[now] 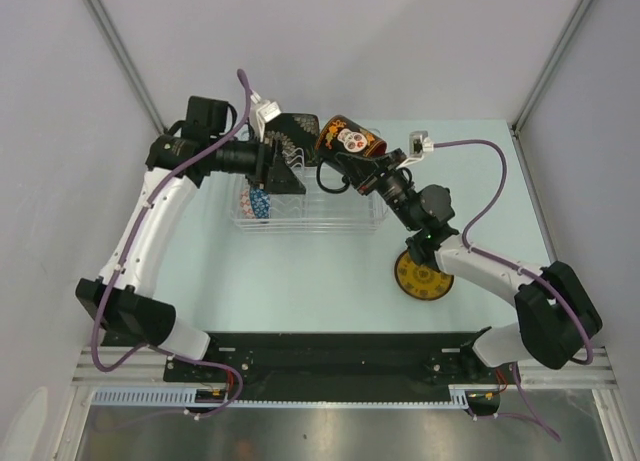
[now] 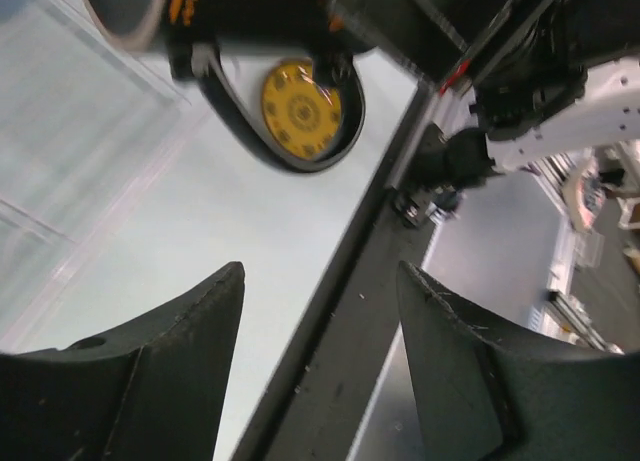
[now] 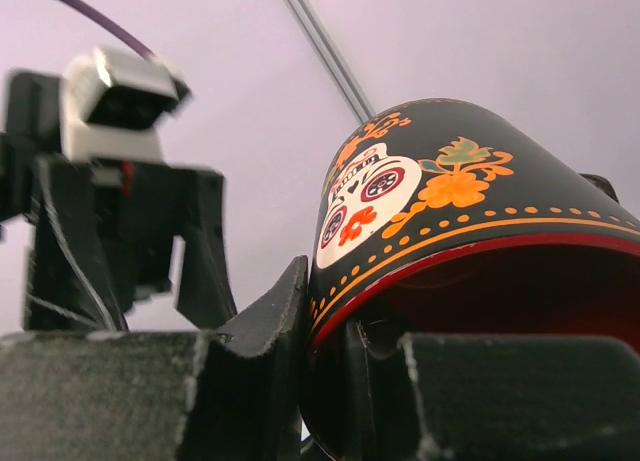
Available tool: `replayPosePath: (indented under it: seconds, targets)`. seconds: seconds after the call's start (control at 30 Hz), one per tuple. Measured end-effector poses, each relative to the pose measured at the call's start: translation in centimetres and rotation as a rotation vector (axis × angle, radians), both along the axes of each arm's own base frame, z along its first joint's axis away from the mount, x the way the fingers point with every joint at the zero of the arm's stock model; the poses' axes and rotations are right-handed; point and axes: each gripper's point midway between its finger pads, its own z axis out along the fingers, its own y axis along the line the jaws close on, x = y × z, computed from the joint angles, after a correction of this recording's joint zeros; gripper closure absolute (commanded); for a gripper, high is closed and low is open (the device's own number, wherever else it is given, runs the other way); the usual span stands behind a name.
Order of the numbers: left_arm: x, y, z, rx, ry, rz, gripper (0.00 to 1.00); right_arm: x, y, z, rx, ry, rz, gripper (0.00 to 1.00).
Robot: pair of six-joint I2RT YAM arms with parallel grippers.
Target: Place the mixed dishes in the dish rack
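The right end effector (image 1: 371, 164) is pinching the rim of the dark floral mug (image 1: 347, 141), holding it on its side near the far edge of the dish rack (image 1: 330, 219). The mug's long axis is lying roughly level, base pointing far-left and red mouth facing the wrist. The left end effector (image 2: 318, 281) is hanging spread and empty. The yellow saucer (image 1: 422, 278) is lying on the table (image 1: 300, 281).

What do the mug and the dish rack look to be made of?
The dark floral mug: likely glazed ceramic, glossy sheen over painted skull and red inside. The dish rack: apparently clear plastic; the table shows through its walls.
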Motion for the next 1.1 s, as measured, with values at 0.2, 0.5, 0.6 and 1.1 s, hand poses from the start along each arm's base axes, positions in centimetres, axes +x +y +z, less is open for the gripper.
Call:
replayPosePath:
  seconds: [0.2,0.5,0.6,1.1]
  targets:
    - [-0.8,-0.7,-2.4,-0.042,0.119,-0.028,0.25,-0.2,0.1,1.5,0.093,-0.003,0.039,1.0]
    - [0.8,-2.4,-1.8,-0.165,0.148,0.012,0.21,-0.2,1.7,0.8,0.123,0.037,0.089,1.0]
    - [1.0,-3.3,-1.6,-0.192,0.157,0.016,0.16,-0.2,2.2,0.6,0.13,0.054,0.104,1.0]
    - [0.9,-5.2,-1.7,-0.202,0.19,0.04,0.48,0.1,3.3,2.3,0.246,0.105,0.162,1.0]
